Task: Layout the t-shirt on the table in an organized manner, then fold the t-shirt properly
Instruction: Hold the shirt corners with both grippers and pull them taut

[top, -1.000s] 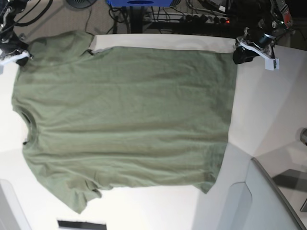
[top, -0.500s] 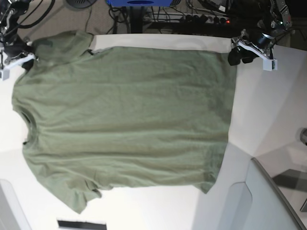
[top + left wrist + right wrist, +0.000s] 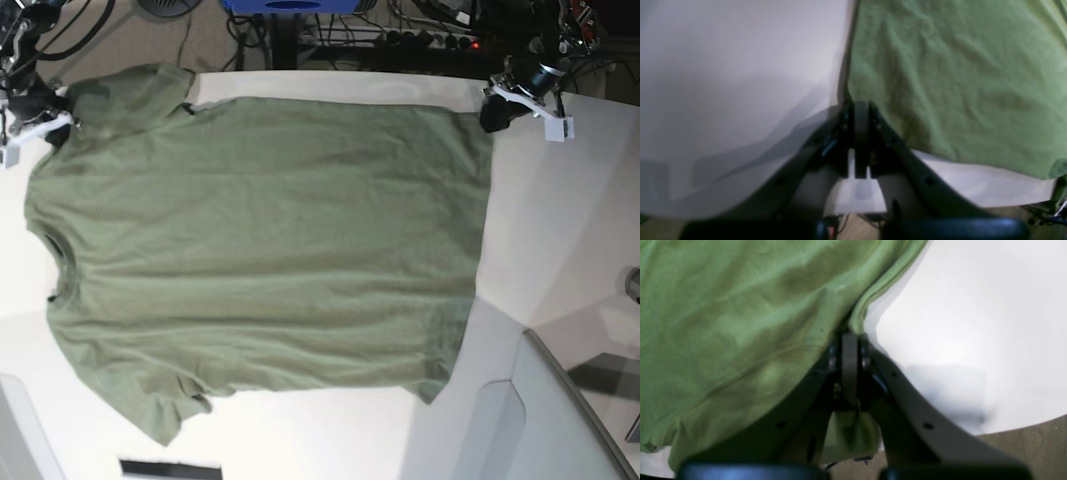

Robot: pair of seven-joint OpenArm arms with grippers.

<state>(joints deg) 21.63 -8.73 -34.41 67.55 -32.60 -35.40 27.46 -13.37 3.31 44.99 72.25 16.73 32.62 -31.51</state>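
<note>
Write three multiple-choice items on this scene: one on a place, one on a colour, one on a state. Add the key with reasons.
1. Where does the left tool sit relative to the t-shirt?
A. At a hem corner by the table's far edge
B. Over the collar
C. On the middle of the chest

2. What colour is the t-shirt?
A. Navy blue
B. Olive green
C. Red

3. How does the right tool stand?
A. Wide open above bare table
B. Shut on the t-shirt's edge
C. Shut on a cable

Key:
1 A, the base view shows it at the shirt's hem corner at the far edge of the table.
2 B, every view shows the same olive green cloth.
3 B, the right wrist view shows its fingers together with green fabric pinched at the tips.
</note>
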